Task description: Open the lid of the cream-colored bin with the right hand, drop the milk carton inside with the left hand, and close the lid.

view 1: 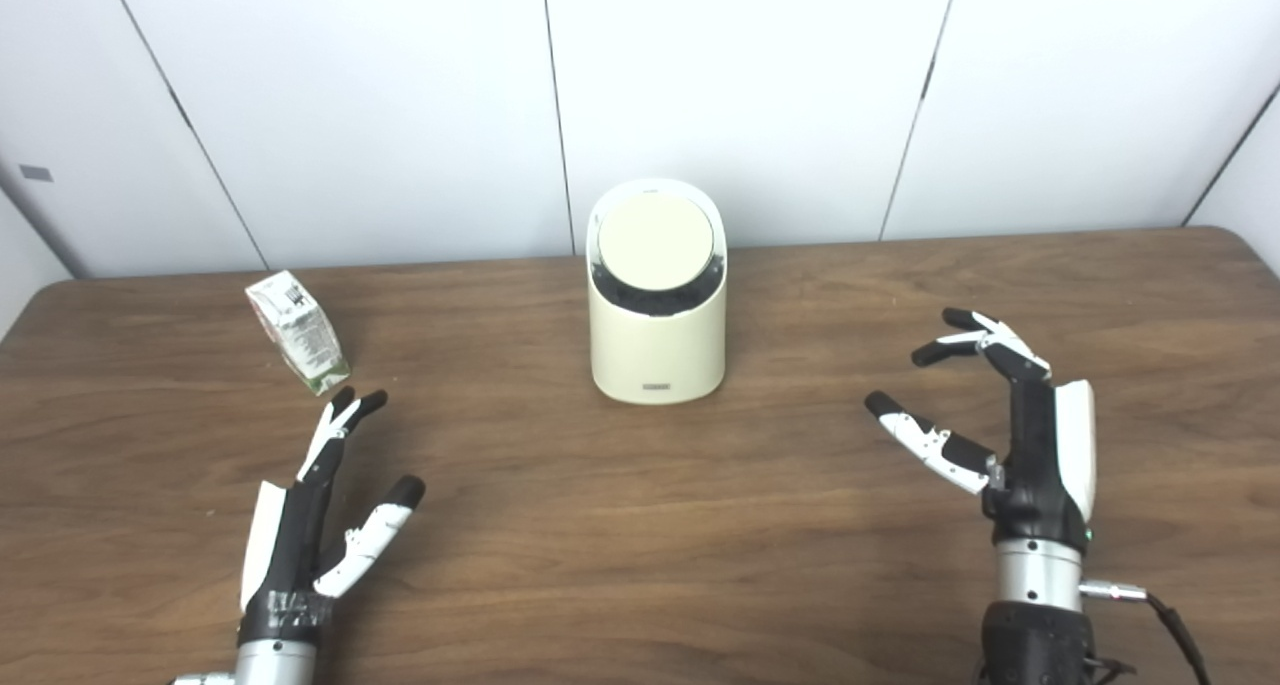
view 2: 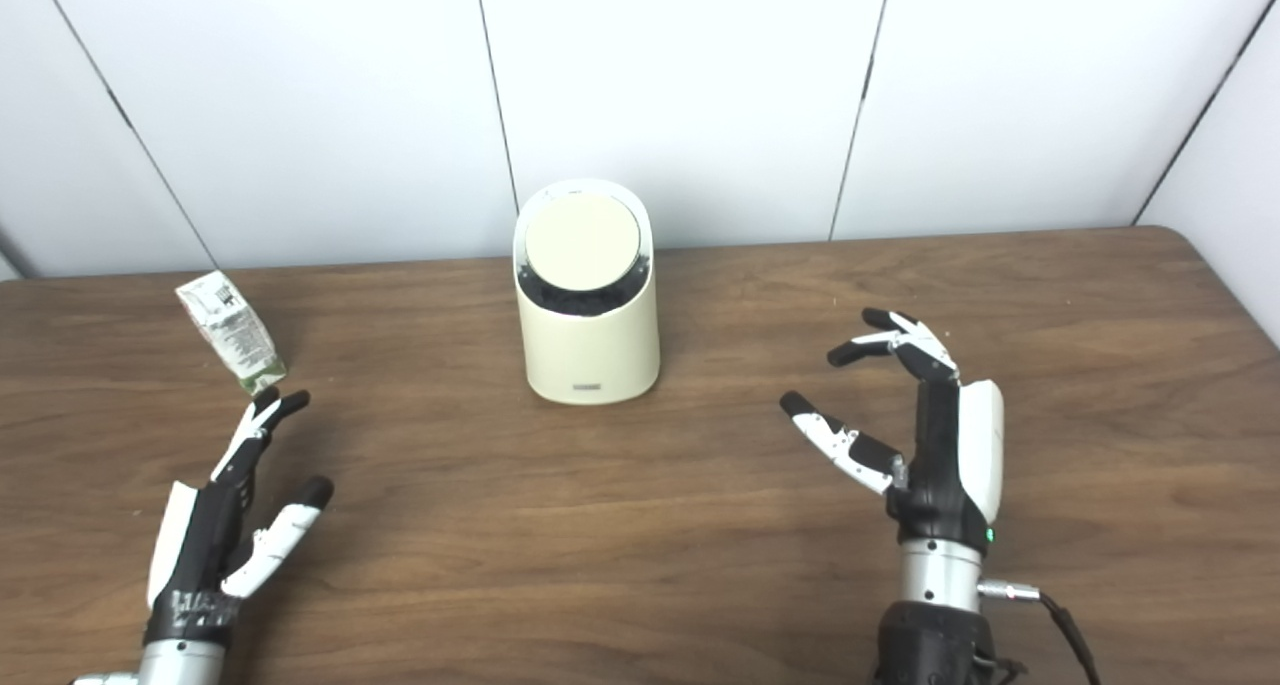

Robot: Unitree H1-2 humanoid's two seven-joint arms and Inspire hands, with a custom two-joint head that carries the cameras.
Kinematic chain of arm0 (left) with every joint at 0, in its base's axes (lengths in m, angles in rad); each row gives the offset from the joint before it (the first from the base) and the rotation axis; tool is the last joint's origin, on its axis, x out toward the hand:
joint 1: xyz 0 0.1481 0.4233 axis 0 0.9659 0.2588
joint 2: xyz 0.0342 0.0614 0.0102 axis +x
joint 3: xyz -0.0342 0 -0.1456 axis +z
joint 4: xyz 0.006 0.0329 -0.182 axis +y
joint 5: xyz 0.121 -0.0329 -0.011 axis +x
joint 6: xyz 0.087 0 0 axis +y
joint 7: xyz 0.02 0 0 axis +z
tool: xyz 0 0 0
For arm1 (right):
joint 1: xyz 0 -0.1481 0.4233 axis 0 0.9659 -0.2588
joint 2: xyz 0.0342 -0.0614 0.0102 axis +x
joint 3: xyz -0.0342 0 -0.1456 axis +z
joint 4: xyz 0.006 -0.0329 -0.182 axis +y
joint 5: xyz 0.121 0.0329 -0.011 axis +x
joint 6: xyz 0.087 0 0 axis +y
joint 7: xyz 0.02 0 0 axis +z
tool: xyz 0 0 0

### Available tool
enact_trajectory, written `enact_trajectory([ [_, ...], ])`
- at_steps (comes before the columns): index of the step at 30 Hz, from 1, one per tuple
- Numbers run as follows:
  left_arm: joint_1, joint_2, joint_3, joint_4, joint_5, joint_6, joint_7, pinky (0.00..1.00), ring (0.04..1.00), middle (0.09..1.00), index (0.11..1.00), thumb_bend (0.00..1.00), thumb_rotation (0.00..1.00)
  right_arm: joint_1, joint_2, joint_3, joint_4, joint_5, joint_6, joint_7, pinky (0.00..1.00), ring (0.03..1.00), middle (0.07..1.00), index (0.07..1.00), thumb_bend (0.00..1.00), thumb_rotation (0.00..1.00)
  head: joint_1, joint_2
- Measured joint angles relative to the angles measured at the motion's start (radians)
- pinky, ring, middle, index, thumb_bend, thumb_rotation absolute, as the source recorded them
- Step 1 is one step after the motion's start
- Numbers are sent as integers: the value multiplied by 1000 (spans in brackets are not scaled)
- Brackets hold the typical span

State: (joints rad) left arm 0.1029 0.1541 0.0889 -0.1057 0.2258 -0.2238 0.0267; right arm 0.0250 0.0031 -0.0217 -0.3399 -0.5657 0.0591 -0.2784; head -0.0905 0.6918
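The right hand (view 1: pixel 1010 420) was open and held nothing. Its fingers were spread and a little curled, and it stood above the tabletop (view 1: pixel 640 545), well apart from the cream-colored bin (view 1: pixel 657 350). The left hand (view 1: pixel 320 510) was open too, with nothing in it. Its fingertips pointed at the milk carton (view 1: pixel 298 332) and were just beside it, though it was hard to say if they touched.

The bin stood near the middle of the tabletop, toward the wall. Its round lid (view 1: pixel 655 244) sat tilted on top and looked closed, with a dark gap under its front edge.

The first job was probably to open the lid. To do it well, the right hand should go up and over to the bin from the right side and press or lift the lid gently. The bin looked light, so a hard push might slide it or tip it. The left hand should wait by the carton, which stood leaning near the left edge.
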Motion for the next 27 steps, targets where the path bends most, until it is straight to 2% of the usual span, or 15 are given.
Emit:
enact_trajectory([
  [9, 3, 3, 2, -1, -18, -1, -1, 1000, 1000, 1000, 919, 754, 709, 0, 0, -2, 0, 5, -36, -16, 837, 866, 764, 482, 525, 139, -2, 3],
  [18, 3, 5, 2, -1, -25, -1, -1, 1000, 1000, 1000, 917, 762, 715, 0, 0, -5, 7, 13, -40, -31, 817, 829, 745, 484, 526, 144, -2, 3],
  [23, 9, 4, 2, -6, -22, 3, -1, 1000, 1000, 992, 914, 741, 717, -2, -2, -8, 42, 51, -46, -30, 846, 837, 759, 491, 524, 150, 5, 2],
  [24, 10, 4, 2, -7, -25, 3, -1, 990, 997, 986, 928, 745, 721, -2, -4, -9, 51, 67, -51, -28, 750, 833, 777, 494, 522, 157, 5, -3],
  [25, 11, 4, 2, -8, -33, 6, -2, 982, 990, 978, 936, 746, 718, -2, -8, -9, 64, 89, -62, -21, 723, 839, 805, 616, 649, 299, 3, -3],
  [26, 13, 3, 2, -12, -40, 14, -5, 981, 987, 974, 945, 750, 730, -2, -19, -6, 77, 111, -64, -3, 732, 851, 839, 716, 701, 453, 5, -3],
  [27, 18, -1, 0, -23, -53, 35, -10, 993, 995, 982, 957, 749, 732, -1, -34, 1, 88, 127, -61, 30, 779, 870, 875, 814, 731, 650, 5, -3],
])
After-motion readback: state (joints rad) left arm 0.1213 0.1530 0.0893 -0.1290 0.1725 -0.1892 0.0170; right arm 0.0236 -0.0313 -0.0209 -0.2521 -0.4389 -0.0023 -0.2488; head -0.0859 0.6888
